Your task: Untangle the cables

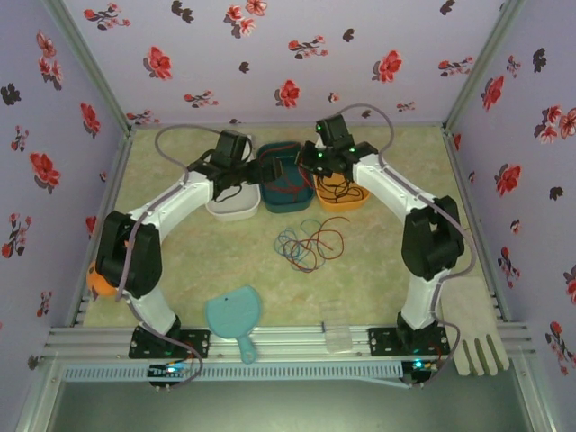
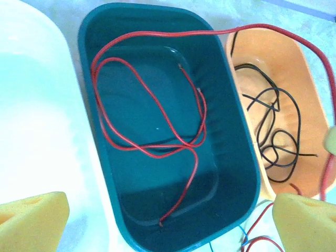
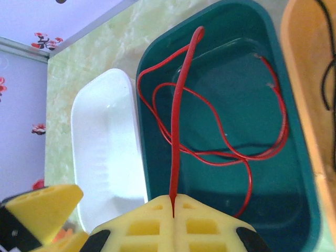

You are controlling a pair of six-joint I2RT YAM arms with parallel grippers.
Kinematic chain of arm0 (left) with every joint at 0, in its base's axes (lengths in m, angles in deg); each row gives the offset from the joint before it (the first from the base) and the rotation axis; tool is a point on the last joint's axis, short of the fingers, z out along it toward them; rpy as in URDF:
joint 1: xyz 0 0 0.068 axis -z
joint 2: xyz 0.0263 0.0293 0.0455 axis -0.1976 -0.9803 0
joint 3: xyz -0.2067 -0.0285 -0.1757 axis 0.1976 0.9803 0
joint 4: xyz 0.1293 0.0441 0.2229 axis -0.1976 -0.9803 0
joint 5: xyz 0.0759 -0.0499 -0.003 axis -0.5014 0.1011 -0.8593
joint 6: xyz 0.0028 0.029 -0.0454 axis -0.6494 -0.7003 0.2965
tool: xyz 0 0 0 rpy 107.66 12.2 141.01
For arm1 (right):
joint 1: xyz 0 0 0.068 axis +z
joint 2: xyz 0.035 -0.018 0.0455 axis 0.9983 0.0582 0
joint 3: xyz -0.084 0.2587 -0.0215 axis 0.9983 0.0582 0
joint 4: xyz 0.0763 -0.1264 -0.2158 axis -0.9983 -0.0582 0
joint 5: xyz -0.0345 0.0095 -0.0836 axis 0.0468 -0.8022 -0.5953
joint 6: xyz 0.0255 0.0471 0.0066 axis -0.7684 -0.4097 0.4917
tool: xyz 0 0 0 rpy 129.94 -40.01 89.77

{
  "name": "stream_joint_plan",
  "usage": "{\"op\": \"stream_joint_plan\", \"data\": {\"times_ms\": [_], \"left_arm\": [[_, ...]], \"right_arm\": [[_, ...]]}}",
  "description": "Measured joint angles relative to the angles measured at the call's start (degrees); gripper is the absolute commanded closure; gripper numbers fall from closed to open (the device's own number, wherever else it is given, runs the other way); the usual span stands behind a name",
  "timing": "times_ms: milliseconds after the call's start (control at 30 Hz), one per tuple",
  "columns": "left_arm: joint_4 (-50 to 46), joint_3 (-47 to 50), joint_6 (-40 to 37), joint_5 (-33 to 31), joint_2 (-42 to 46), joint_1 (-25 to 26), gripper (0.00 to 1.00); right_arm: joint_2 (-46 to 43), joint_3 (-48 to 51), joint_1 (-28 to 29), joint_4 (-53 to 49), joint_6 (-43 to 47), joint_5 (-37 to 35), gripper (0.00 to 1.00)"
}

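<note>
Fingers, right: your right gripper (image 3: 173, 202) has its yellow foam fingers (image 3: 157, 223) pinched tight on a thin red wire (image 3: 178, 105), which rises from the pads towards the dark teal plastic bin (image 3: 220, 94).
Fingers, left: your left gripper (image 2: 168, 220) hangs above the teal bin, its yellow fingers (image 2: 34, 218) spread wide and grasping nothing.
Risk, spill-over: from the left wrist, the held strand crosses above the orange plastic bin (image 2: 299, 68). If you let go there, its tail may drop among the thin black wire (image 2: 276, 90) and remix the colours.
Risk, drag: if you pull away, the strand could haul the loose red loops out over the rim.
Teal bin: red wire in loose loops. The held strand belongs to them.
Orange bin: black wire, loosely coiled.
White plastic bin (image 3: 105, 147): just beside the teal one, with no wire seen in it.
Remaining work: a tangle of blue and red cables (image 1: 308, 243) lies on the beige table (image 1: 378, 270), in front of the bins and apart from both grippers.
</note>
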Motion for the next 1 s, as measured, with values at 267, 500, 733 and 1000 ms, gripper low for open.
{"op": "stream_joint_plan", "data": {"times_ms": [267, 500, 733, 1000], "left_arm": [[0.0, 0.6, 0.0, -0.1, 0.0, -0.4, 0.07], [0.0, 0.7, 0.0, 0.1, 0.0, -0.5, 0.08], [0.2, 2.1, 0.0, 0.1, 1.3, -0.7, 0.03], [0.3, 2.7, -0.2, 0.1, 5.3, -0.9, 0.00]], "right_arm": [[6.4, -2.1, 0.5, 8.0, -7.8, 1.5, 1.00], [11.1, -5.3, 1.6, 11.1, -11.1, 0.9, 1.00], [14.2, -6.8, 3.4, 8.5, -9.3, -2.5, 1.00], [16.7, -7.7, 3.8, 1.4, -4.0, -4.7, 1.00]]}}
